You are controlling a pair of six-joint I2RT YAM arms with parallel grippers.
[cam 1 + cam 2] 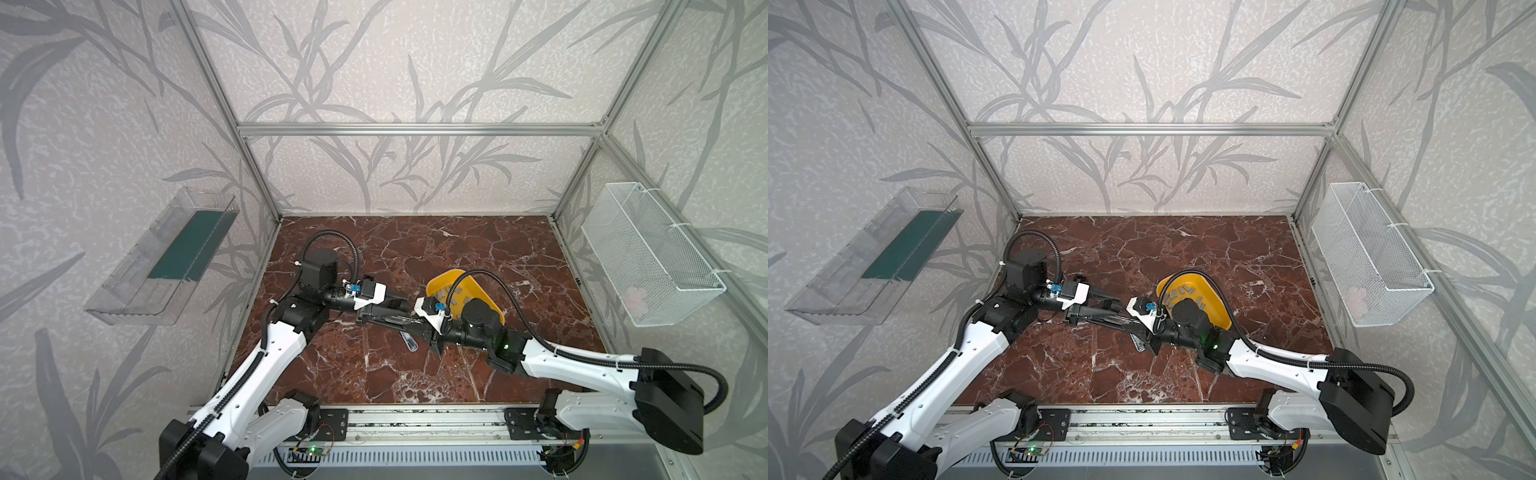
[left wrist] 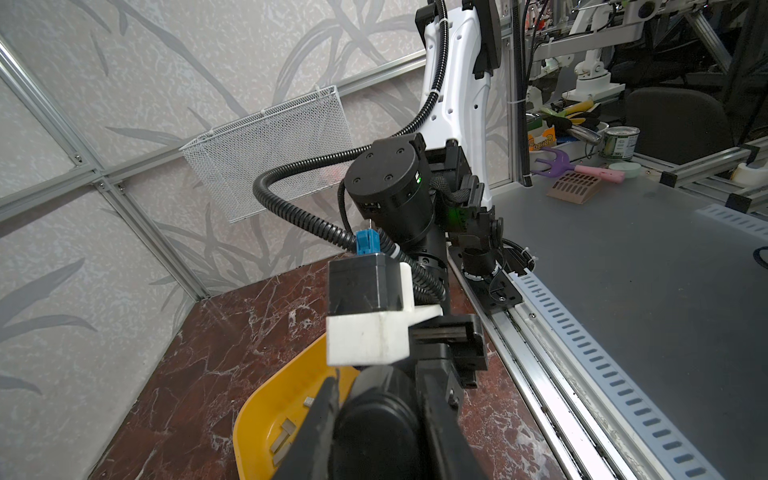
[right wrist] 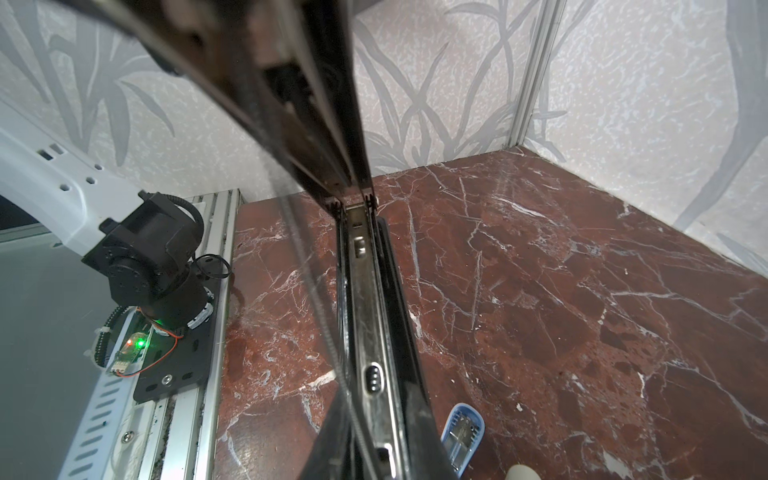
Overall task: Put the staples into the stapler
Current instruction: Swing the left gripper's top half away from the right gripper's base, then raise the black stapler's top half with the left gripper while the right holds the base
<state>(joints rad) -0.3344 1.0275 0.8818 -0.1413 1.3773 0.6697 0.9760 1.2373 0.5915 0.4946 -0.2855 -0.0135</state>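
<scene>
Taking the far wall as twelve o'clock, the nearest thing to my base is a small blue plastic piece point(image 1: 409, 343) point(image 3: 461, 432). It lies flat on the red marble table point(image 1: 478, 257), at about five o'clock from the stapler point(image 1: 386, 318) point(image 1: 1104, 318) and just beside it.

The stapler is black and hangs between my two arms near the middle of the table, running from nine to three o'clock. It stands wide open. In my right wrist view its top arm swings up and away from a bare, silvery metal rail point(image 3: 365, 311) with small slots in it. I cannot tell whether any strip lies in that rail.

My left pincer point(image 1: 404, 305) point(image 2: 380, 386) is clamped on the stapler's rounded black end, one finger on each side. My right pincer point(image 1: 415, 326) point(image 3: 374, 419) meets the stapler from the three o'clock end, its fingers pressed against both sides of the rail, gripping it.

Beyond my right wrist, at about two o'clock from the stapler, sits a yellow tray point(image 1: 444, 276) point(image 2: 257, 415). The staples point(image 1: 455, 297) point(image 1: 1183, 293) point(image 2: 284, 432) lie in it: short flat grey metal strips, scattered at different angles, some hidden by my right arm.

A white wire basket point(image 1: 648, 253) hangs on the three o'clock wall and a clear plastic shelf point(image 1: 162, 266) on the nine o'clock wall.
</scene>
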